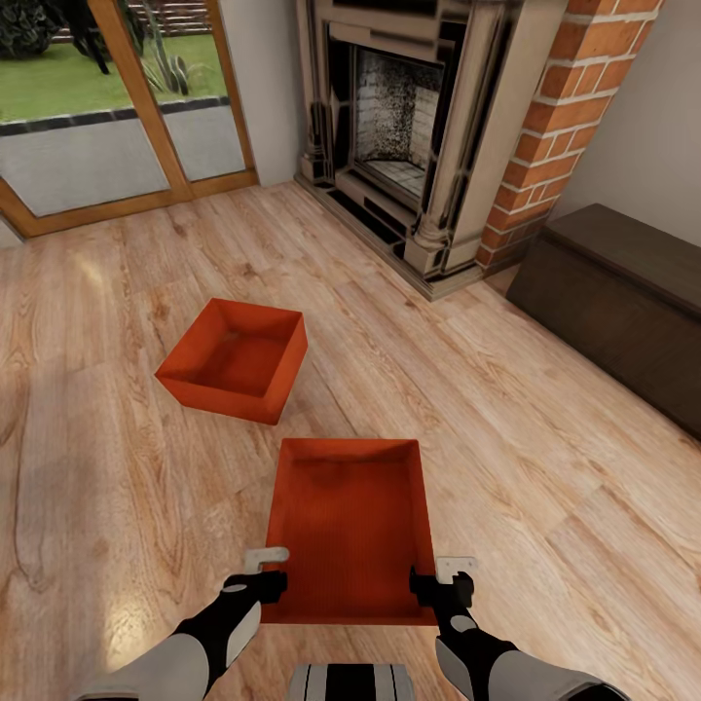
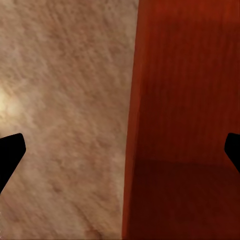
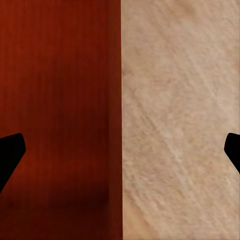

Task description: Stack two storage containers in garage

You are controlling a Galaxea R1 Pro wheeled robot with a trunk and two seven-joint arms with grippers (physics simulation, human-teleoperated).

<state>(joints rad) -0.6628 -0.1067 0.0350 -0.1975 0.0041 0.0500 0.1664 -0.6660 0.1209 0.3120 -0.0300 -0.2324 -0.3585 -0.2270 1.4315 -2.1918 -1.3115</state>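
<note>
Living room, light wood-plank floor (image 1: 545,467). Two red-orange open-top bins lie on it: the near bin (image 1: 350,526) sits directly in front of the robot with its long axis running away from the camera; the far bin (image 1: 237,360) sits beyond it and to the left, turned at an angle, apart from the near one. Left gripper (image 1: 261,574) is at the near-left corner of the near bin, right gripper (image 1: 440,576) at its near-right corner. In the left wrist view the left gripper (image 2: 120,150) has its two dark fingertips (image 2: 11,150) set wide apart at opposite edges of the picture, with the bin's left wall running between them, wood floor on one side and red interior on the other. The right wrist view mirrors this: right gripper (image 3: 120,150) spread wide, one fingertip (image 3: 10,152) over the red interior, the other over the floor, the bin's right wall between. Neither pair of fingers is pressed against the wall; nothing is gripped. Whether the near bin rests on the floor or is slightly raised cannot be told. Behind: beige ornate fireplace (image 1: 399,127), red-brick chimney (image 1: 565,127), dark brown bench (image 1: 623,302) at right, wood-framed glass doors (image 1: 127,117) at upper left.
</note>
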